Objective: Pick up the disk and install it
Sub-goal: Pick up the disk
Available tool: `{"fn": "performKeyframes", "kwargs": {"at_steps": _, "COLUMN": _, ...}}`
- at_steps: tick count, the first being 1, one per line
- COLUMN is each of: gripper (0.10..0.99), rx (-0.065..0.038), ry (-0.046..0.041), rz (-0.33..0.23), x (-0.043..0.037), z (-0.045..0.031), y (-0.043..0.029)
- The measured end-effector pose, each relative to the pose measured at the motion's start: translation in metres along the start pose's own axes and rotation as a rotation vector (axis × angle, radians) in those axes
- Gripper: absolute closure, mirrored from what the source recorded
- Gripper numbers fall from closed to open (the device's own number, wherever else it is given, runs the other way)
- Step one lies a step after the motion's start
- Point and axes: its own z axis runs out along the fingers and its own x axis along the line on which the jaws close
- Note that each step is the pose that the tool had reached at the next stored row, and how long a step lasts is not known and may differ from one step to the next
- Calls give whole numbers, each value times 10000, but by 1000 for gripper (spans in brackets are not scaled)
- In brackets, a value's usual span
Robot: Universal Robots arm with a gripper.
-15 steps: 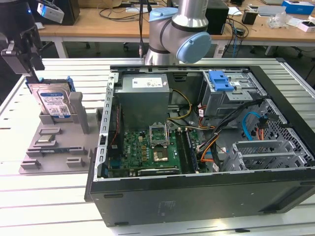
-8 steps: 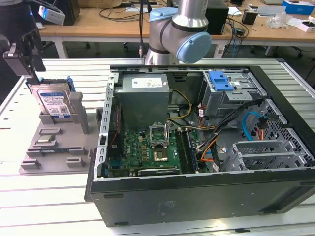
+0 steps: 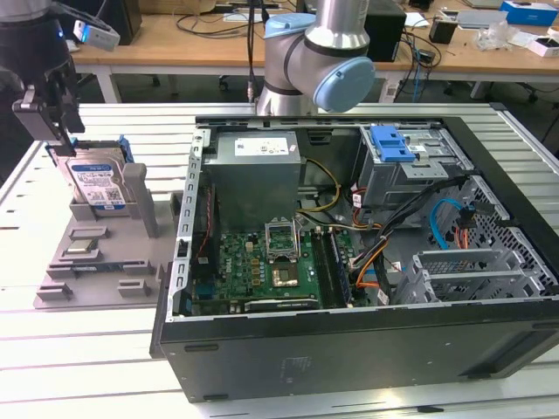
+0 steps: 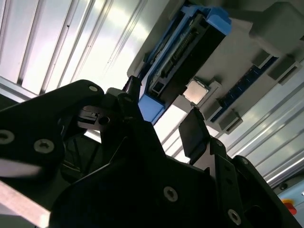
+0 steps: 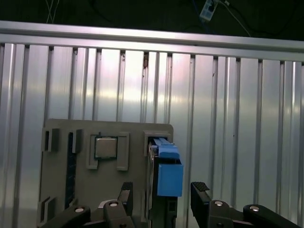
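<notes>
The disk (image 3: 96, 185) stands on edge in a slot of a grey holder (image 3: 105, 262) at the exterior view's left, its white-and-blue label facing out and its blue rail around it. My gripper (image 3: 59, 135) hangs just above the disk's top edge. In the first wrist view the disk (image 5: 166, 175) lies between my two black fingers, with a gap on each side, and the gripper (image 5: 163, 190) is open. The second wrist view shows the disk's (image 4: 183, 52) connector edge beyond the gripper (image 4: 164, 107).
An open computer case (image 3: 349, 349) fills the exterior view's right, with a grey power supply (image 3: 258, 166), a motherboard (image 3: 262, 266) and a blue-handled drive cage (image 3: 390, 144). The arm's base (image 3: 314, 52) stands behind it. A square chip (image 5: 105, 147) sits in the holder beside the disk.
</notes>
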Motion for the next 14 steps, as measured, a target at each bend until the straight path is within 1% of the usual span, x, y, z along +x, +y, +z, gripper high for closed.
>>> {"fn": "performKeyframes", "kwargs": {"at_steps": 1, "gripper": 486, "rx": -1, "ry": 1, "rz": -1, "x": 1, "z": 16, "y": -2}}
{"fn": "performKeyframes", "kwargs": {"at_steps": 3, "gripper": 486, "rx": -1, "ry": 2, "rz": 0, "x": 2, "z": 75, "y": -9}}
{"fn": "performKeyframes", "kwargs": {"at_steps": 7, "gripper": 486, "rx": -1, "ry": 2, "rz": -2, "x": -2, "z": 132, "y": -12}}
{"fn": "performKeyframes", "kwargs": {"at_steps": 8, "gripper": 486, "rx": -1, "ry": 3, "rz": -4, "x": -7, "z": 168, "y": -14}}
{"fn": "performKeyframes", "kwargs": {"at_steps": 9, "gripper": 486, "rx": -3, "ry": 3, "rz": -5, "x": -21, "z": 224, "y": -17}}
{"fn": "performKeyframes", "kwargs": {"at_steps": 10, "gripper": 486, "rx": -1, "ry": 3, "rz": -5, "x": -44, "z": 260, "y": -20}}
{"fn": "performKeyframes", "kwargs": {"at_steps": 12, "gripper": 486, "rx": -1, "ry": 2, "rz": -5, "x": -108, "z": 310, "y": -25}}
{"fn": "performKeyframes", "kwargs": {"at_steps": 14, "gripper": 486, "rx": -1, "ry": 9, "rz": -5, "x": -117, "z": 347, "y": -28}}
